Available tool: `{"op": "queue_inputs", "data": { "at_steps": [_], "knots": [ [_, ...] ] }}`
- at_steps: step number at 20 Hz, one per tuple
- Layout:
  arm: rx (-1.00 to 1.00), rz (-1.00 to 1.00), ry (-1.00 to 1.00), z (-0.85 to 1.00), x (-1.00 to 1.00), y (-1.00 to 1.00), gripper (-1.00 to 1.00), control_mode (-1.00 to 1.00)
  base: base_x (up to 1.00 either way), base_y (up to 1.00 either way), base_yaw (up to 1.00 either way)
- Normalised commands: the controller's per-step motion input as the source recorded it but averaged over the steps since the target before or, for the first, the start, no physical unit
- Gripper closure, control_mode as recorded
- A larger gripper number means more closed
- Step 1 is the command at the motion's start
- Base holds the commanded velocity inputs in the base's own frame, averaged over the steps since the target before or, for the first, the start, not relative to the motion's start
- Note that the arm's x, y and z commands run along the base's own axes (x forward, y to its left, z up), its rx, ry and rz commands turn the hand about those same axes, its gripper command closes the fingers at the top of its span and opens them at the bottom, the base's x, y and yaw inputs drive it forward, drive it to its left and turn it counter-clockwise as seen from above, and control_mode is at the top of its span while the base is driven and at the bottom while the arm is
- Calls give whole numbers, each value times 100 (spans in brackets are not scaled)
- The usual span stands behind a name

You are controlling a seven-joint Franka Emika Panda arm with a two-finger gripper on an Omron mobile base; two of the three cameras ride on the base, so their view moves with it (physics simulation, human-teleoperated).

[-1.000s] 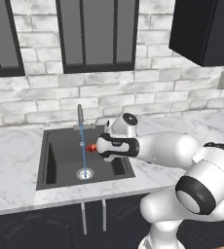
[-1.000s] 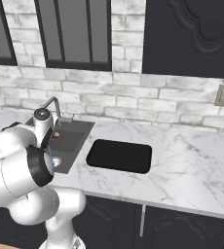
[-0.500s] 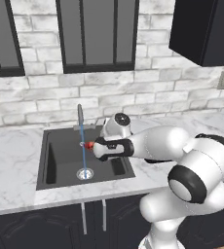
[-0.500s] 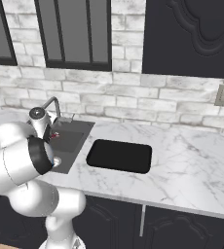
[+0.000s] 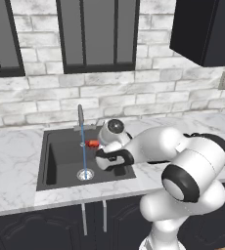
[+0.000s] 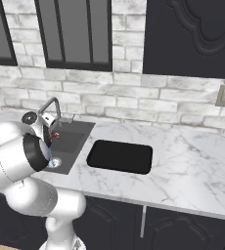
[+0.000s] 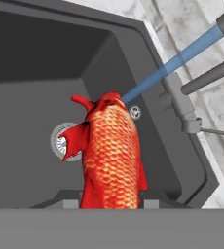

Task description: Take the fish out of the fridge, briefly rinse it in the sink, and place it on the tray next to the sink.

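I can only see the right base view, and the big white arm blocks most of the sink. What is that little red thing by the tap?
Observer: It's the fish, held between the pincer fingertips over the sink.
Operator: Is water running?
Observer: Yes. In the left base view a thin blue stream falls from the tap to the drain.
Operator: Does it hit the fish?
Observer: In the hand view the stream meets the fish's far tip.
Operator: And the black tray?
Observer: You see it yourself: the tray lies beside the basin, with nothing on it.
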Motion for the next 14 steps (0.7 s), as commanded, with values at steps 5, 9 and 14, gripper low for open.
{"op": "queue_inputs", "data": {
  "at_steps": [5, 9, 14],
  "knots": [
    [0, -15, -4, 0, 8, 4, 100, -100, 0, 0, 0],
    [0, -8, 0, 0, 18, 10, 100, -100, 0, 0, 0],
    [0, -5, 0, 0, 29, 18, 100, -100, 0, 0, 0]
  ]
}}
